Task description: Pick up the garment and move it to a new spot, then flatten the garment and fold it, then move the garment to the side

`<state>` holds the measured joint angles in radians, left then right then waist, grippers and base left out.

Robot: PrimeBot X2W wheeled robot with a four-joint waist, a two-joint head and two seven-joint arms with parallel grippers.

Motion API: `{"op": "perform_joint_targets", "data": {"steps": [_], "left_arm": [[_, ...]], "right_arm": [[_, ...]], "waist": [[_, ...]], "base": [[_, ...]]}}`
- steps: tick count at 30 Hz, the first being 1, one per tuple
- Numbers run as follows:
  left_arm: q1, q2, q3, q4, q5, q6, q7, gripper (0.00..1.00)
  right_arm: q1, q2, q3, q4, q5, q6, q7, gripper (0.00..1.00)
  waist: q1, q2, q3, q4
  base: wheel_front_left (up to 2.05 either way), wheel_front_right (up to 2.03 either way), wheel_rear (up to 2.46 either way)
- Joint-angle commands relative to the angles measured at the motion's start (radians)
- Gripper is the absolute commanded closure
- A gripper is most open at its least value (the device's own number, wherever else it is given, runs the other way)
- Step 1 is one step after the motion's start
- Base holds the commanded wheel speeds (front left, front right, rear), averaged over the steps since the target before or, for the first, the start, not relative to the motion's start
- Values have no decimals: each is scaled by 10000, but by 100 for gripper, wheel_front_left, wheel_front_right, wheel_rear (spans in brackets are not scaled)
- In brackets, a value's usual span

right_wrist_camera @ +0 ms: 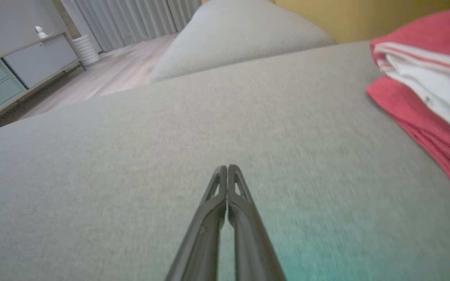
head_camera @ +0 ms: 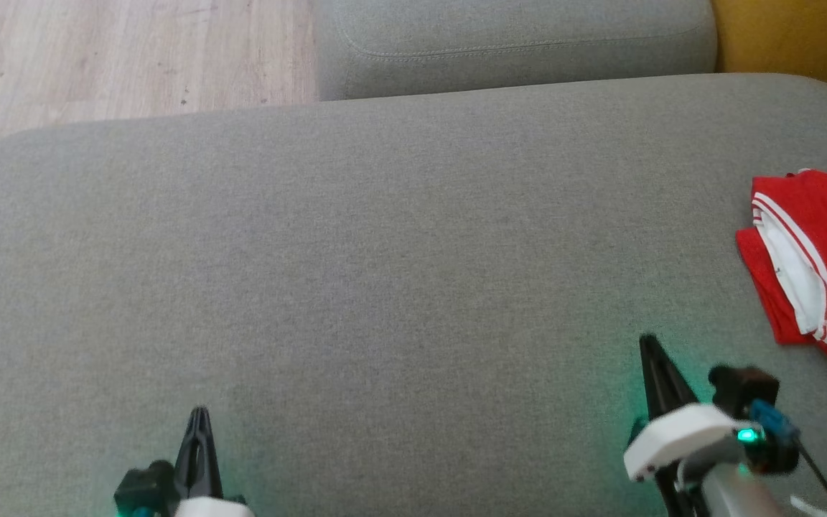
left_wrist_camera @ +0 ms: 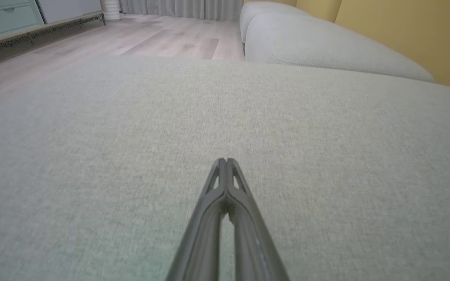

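Note:
The garment [head_camera: 808,251] is red with white striped trim, folded into a compact stack at the right edge of the grey sofa cushion [head_camera: 385,237]; the right wrist view has it [right_wrist_camera: 424,86] at the upper right. My right gripper [head_camera: 647,343] hovers over the cushion to the garment's lower left, fingertips pressed together and empty [right_wrist_camera: 227,168]. My left gripper [head_camera: 199,413] sits low at the front left, also shut with nothing held [left_wrist_camera: 225,160].
A second grey cushion [head_camera: 514,43] lies behind the main one. Wooden floor [head_camera: 126,50] lies beyond the cushion's far left edge. A yellow sofa backrest stands at the back right. A low cabinet [right_wrist_camera: 18,70] lines the far room side.

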<state>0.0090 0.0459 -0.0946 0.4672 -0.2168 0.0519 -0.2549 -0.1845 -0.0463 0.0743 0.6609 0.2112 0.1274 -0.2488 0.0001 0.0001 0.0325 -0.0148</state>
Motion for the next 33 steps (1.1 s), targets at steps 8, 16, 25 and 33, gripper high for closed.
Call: {"op": "perform_joint_targets", "data": {"steps": [8, 16, 25, 33], "left_arm": [[-201, 3, 180, -254, -959, -127, 284, 100], [-249, 6, 290, -410, -1853, -244, 498, 100], [-319, 9, 433, -567, -2857, -375, 756, 100], [-387, 12, 565, -701, -3748, -492, 991, 100]], "right_arm": [[-149, -15, -162, -409, 966, 1, 276, 100], [-68, -17, -261, -688, 1863, 3, 488, 100], [7, -19, -391, -983, 2870, 5, 743, 100], [69, -20, -510, -1240, 3764, 7, 975, 100]], "waist": [[0, -1, -20, 10], [0, -1, -39, 19], [0, -1, -60, 30], [0, -1, -79, 40]], "base": [[0, 0, 0], [0, 0, 0], [0, 0, 0], [0, 0, 0]]}}
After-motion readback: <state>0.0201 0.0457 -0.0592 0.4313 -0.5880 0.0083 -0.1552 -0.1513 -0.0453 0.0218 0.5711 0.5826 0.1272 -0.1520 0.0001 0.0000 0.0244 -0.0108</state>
